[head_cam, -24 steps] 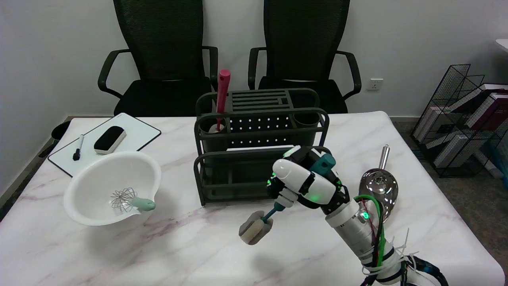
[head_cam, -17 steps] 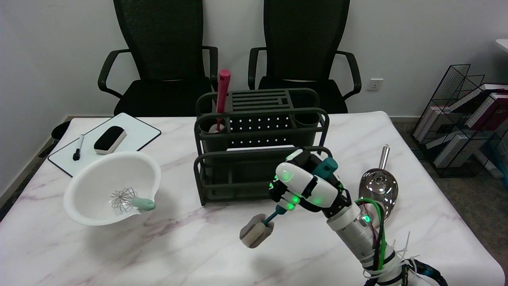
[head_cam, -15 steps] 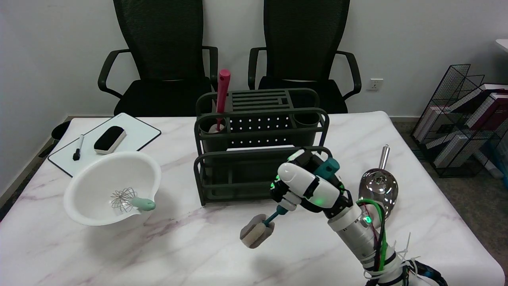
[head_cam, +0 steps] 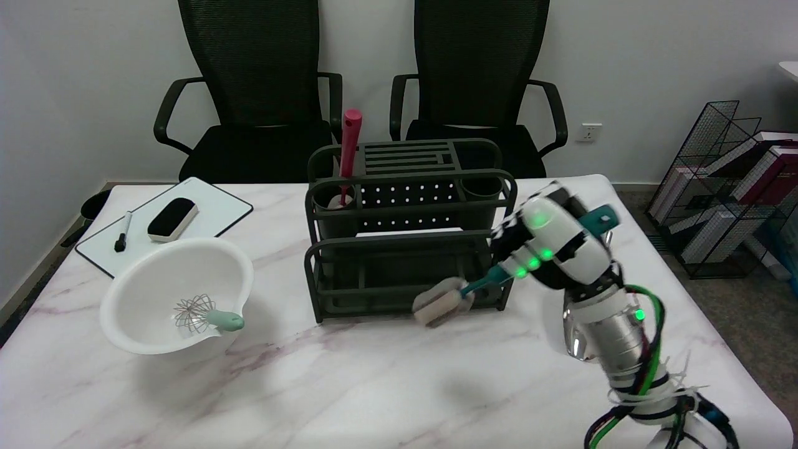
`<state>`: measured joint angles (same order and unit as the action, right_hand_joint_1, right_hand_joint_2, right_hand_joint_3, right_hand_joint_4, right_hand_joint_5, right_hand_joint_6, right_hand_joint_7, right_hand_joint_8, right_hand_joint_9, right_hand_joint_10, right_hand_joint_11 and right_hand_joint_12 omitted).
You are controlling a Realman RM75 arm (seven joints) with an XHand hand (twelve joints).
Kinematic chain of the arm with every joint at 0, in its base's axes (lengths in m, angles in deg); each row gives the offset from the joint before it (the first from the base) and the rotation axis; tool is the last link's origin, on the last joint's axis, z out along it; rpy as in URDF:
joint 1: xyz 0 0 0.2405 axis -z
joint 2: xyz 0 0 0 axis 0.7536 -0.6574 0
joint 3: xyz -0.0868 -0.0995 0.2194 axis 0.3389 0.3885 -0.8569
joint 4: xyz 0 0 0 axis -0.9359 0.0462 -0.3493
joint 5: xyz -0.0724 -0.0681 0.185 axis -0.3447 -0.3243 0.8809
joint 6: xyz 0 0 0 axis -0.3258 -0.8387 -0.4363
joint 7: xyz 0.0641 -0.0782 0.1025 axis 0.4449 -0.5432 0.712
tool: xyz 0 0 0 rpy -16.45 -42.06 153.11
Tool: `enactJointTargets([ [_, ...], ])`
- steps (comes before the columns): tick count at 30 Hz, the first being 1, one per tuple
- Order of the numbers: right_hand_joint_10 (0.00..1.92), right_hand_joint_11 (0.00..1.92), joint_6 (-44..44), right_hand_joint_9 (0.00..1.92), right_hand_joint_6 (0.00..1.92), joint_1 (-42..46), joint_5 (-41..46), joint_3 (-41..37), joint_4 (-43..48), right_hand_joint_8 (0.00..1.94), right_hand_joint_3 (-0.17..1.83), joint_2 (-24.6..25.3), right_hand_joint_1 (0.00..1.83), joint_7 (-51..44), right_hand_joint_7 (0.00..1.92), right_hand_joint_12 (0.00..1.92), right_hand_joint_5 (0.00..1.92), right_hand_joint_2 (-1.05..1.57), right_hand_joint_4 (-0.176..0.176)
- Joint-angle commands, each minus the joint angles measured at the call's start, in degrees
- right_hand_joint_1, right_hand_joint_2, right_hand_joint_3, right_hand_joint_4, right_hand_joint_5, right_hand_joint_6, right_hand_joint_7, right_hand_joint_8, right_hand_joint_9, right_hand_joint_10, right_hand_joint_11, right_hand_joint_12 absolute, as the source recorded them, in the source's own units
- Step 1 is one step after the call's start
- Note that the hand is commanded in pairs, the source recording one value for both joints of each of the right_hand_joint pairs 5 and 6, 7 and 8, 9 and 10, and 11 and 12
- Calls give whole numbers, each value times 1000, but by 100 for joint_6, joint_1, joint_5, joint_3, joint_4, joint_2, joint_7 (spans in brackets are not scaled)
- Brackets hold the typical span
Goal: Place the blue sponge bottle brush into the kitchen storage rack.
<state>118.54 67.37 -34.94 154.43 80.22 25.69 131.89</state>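
A white marbled table (head_cam: 324, 386) fills the view, with two black office chairs (head_cam: 368, 81) against the wall at twelve o'clock and a wire bookshelf (head_cam: 729, 187) on the floor at three o'clock. Reading from the left, we note a whiteboard (head_cam: 206, 215) carrying a marker (head_cam: 122, 232) and an eraser (head_cam: 172, 219) at ten o'clock; below it, a white bowl (head_cam: 156, 337) holding a whisk (head_cam: 206, 315). At centre stands the kitchen storage rack (head_cam: 408, 231), dark green and tiered, with a red-handled tool (head_cam: 349, 149) upright in its left cup. Just in front of the rack's lower right corner hangs the grey sponge head of the blue sponge bottle brush (head_cam: 464, 292) — its teal handle slants up toward two o'clock and passes through the right hand (head_cam: 555, 246), whose fingers are wrapped firmly round the shaft, the handle's end protruding behind. Whether the sponge touches the rack's front rail we cannot tell. A metal scoop (head_cam: 576, 340) lies partly hidden behind the forearm.

We judge the carry step to be in hand: the brush is lifted and brought to the rack, not yet inside it. The next move likely calls for raising the sponge clear of the rails, then lowering it into an open compartment — without snagging the frame.
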Motion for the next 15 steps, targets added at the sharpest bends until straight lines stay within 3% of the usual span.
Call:
enactJointTargets([
  [1,1920,1920,-80,1920,1920,1053,1362,-1717,995,1920,873,-451,1089,-455,1920,1920,1920,1571,0],
  [3,1920,1920,-441,1920,1920,1056,1753,-1853,1445,1920,877,-409,1089,-950,1920,1920,1920,1571,0],
  [7,1920,1920,-1308,1920,1920,815,1796,-2504,1680,1920,586,-532,1129,-1044,1920,1920,1920,1571,0],
  [15,1920,1920,-3255,1920,1920,-733,1819,-2923,1455,1920,403,-1169,1133,-988,1920,1920,1920,1571,0],
])
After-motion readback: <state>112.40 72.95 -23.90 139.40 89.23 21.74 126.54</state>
